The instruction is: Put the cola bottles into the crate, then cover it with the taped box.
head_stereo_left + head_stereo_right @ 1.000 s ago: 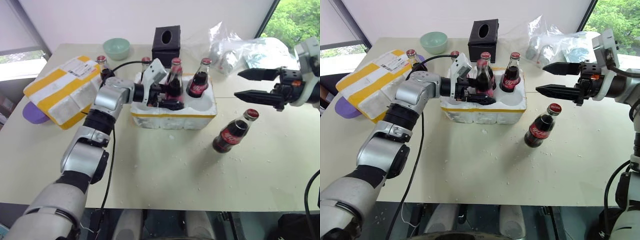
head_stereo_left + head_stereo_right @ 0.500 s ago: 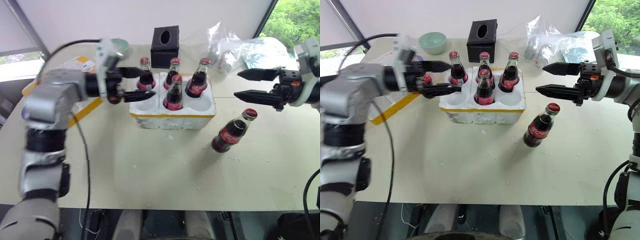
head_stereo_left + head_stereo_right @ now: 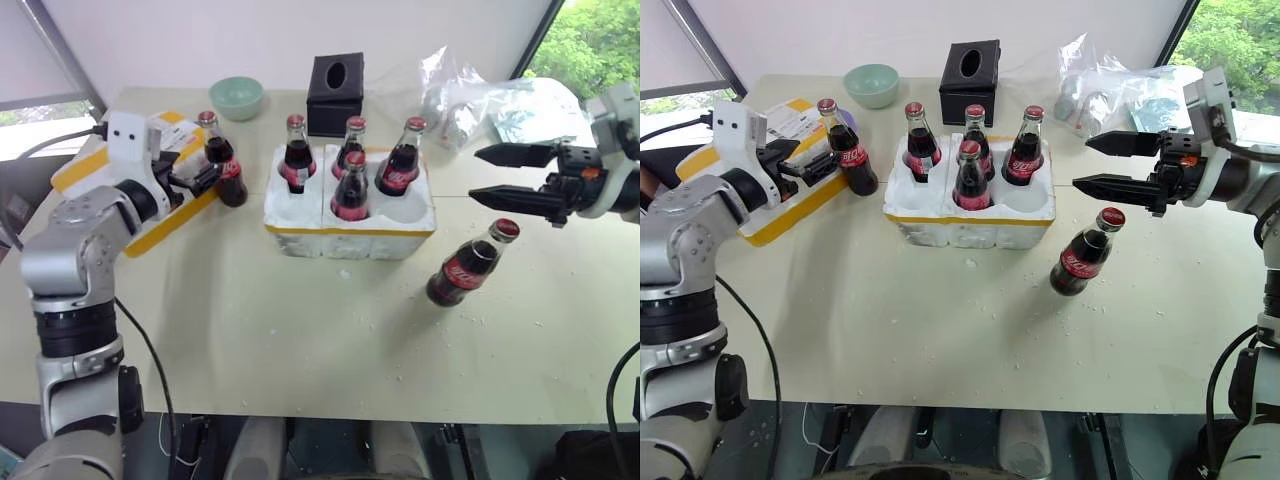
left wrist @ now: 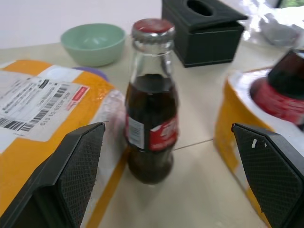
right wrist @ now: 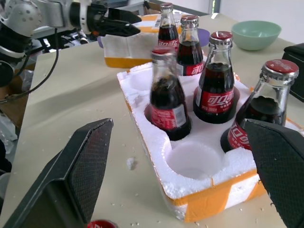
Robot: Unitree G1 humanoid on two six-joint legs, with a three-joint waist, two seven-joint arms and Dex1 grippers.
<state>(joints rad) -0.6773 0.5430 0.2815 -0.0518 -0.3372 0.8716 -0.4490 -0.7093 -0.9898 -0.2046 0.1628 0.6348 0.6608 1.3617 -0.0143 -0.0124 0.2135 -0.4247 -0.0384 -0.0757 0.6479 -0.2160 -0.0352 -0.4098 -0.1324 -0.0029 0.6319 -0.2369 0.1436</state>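
The cola bottles (image 3: 350, 185) were glossy glass with shiny red metal caps, the crate (image 3: 348, 232) rough crumbly white foam, the taped box (image 3: 120, 170) foam under smooth yellow tape, on a matt beige surface (image 3: 300, 330).

Green bowl (image 3: 235, 96) (beside tissue box (image 3: 334, 80)).

left claw (image 3: 200, 172) | swung from crate (image 3: 349, 229) | to outside bottle (image 3: 222, 160)

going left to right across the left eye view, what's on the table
taped box → lone cola bottle → crate with four bottles → leaning cola bottle
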